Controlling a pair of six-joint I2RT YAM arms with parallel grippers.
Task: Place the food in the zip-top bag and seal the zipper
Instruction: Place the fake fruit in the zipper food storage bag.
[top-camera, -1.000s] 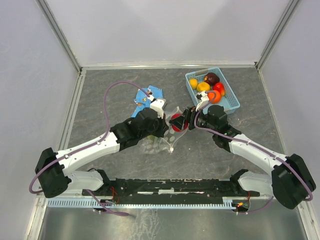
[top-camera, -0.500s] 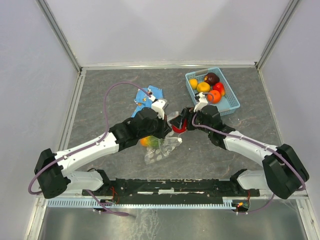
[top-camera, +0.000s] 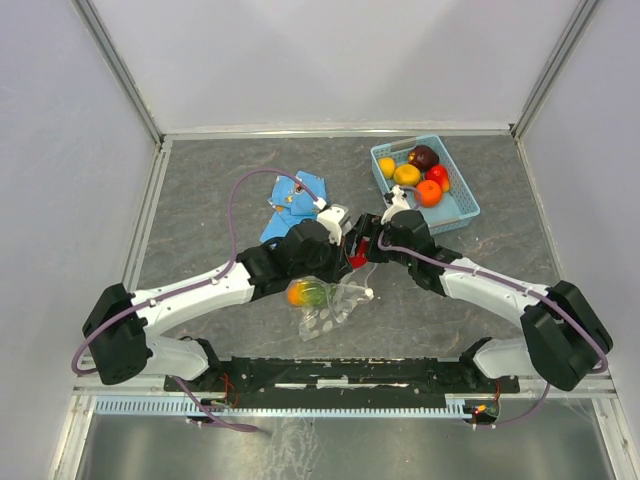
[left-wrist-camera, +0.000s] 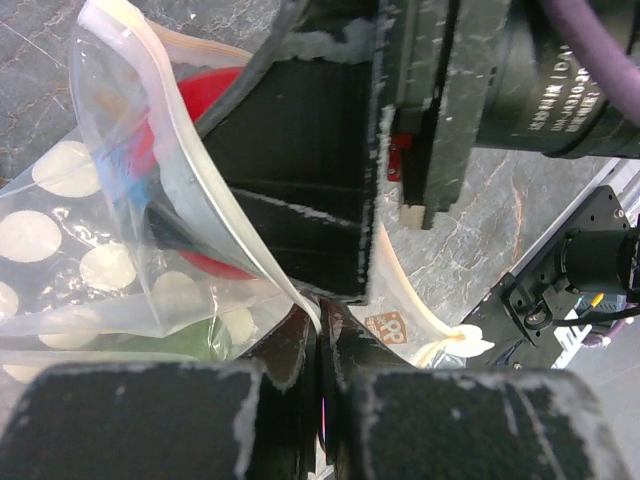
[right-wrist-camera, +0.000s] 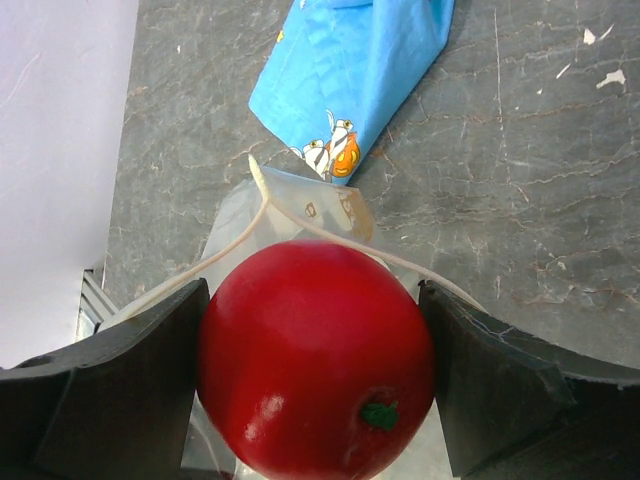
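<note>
From the right wrist, the bottom edge cuts off the round glossy red fruit (right-wrist-camera: 315, 335) and the right gripper (right-wrist-camera: 315, 365) pressed to its sides, the fruit hides most of the clear dotted plastic zip-top bag (right-wrist-camera: 325, 212), and the top edge crops the blue patterned cloth (right-wrist-camera: 350, 80). From the left wrist, the left gripper (left-wrist-camera: 320, 345), pinching the bag's film, is a blurred dark mass cut by the bottom edge, and the right gripper's body covers most of the fruit. From above, near the centre of the table (top-camera: 200, 200), both wrists cover the bag's mouth.
</note>
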